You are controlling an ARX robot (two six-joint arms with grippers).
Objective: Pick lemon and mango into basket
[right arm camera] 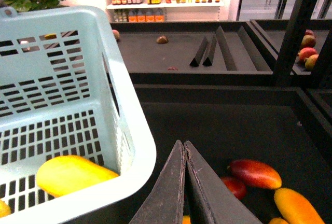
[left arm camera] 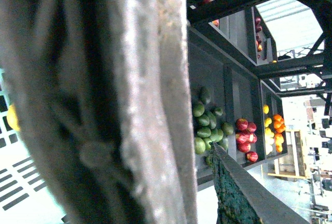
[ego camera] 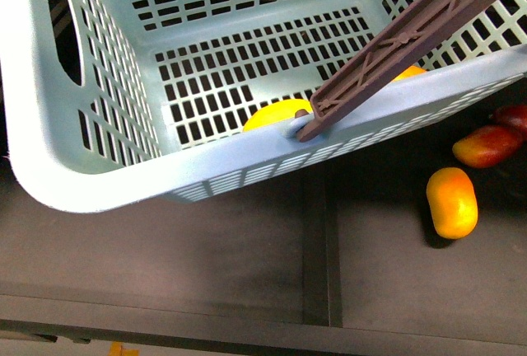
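The aqua basket (ego camera: 99, 183) fills the front view, tilted, with its brown handle (ego camera: 412, 43) across the rim. My left gripper is shut on that handle, which looms blurred in the left wrist view (left arm camera: 104, 105); one dark finger (left arm camera: 233, 193) shows beside it. Inside the basket an oblong yellow-orange mango (right arm camera: 72, 175) lies on the floor by the wall (right arm camera: 129, 146). In the front view a yellow fruit (ego camera: 276, 114) and an orange sliver (ego camera: 409, 72) peek over the rim; I cannot tell which is the lemon. My right gripper (right arm camera: 184, 143) is shut and empty beside the basket.
On the dark shelf (ego camera: 206, 257) right of the basket lie a plump orange-yellow mango (ego camera: 451, 201) and red-and-orange mangoes (ego camera: 487, 145); these also show under my right gripper (right arm camera: 255, 173). Racks of green, red and yellow fruit (left arm camera: 210, 125) stand beyond.
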